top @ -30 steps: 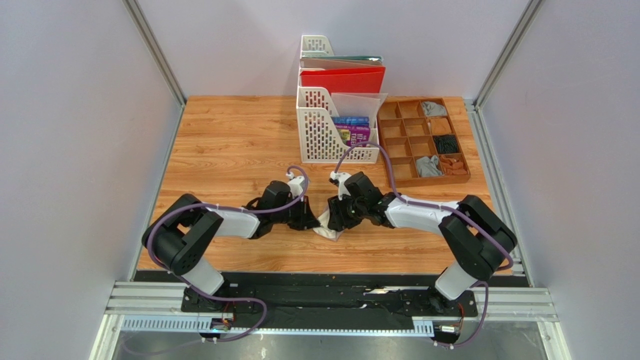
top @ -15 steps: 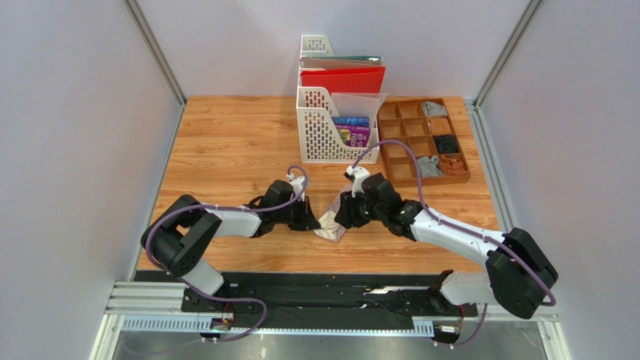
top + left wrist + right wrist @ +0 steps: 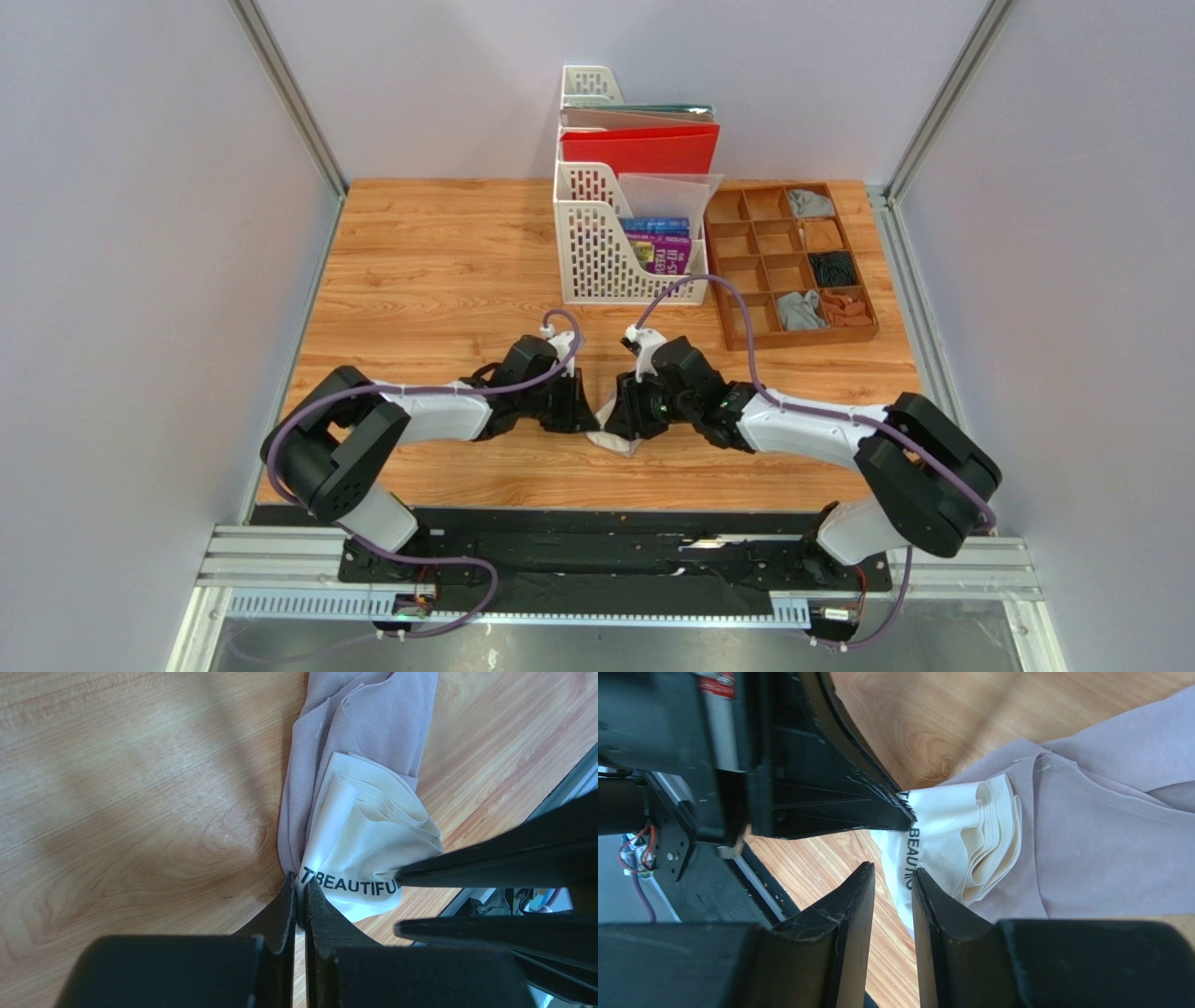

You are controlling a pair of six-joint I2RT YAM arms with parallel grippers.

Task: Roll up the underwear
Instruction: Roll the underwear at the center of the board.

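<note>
A lab test booth (plain grey walls [image 3: 126, 280] around), aluminium rail [image 3: 267, 566] fronting a wooden table [image 3: 421, 266].

The top view looks down from above and behind the near edge of the desk [image 3: 421, 266], facing its far edge. It stands far enough back to take in the whole desk from side to side.

The left wrist view sits just behind the left tool [image 3: 297, 882]. It looks along the tool's fingers and steeply down at the wood from very near. The right wrist view sits the same way behind the right tool [image 3: 892, 873], facing the left one.

Both wrist views share the bunched underwear [image 3: 379, 728], and each catches the other tool's fingers. The top view shows that same spot small, at the desk's near middle.
</note>
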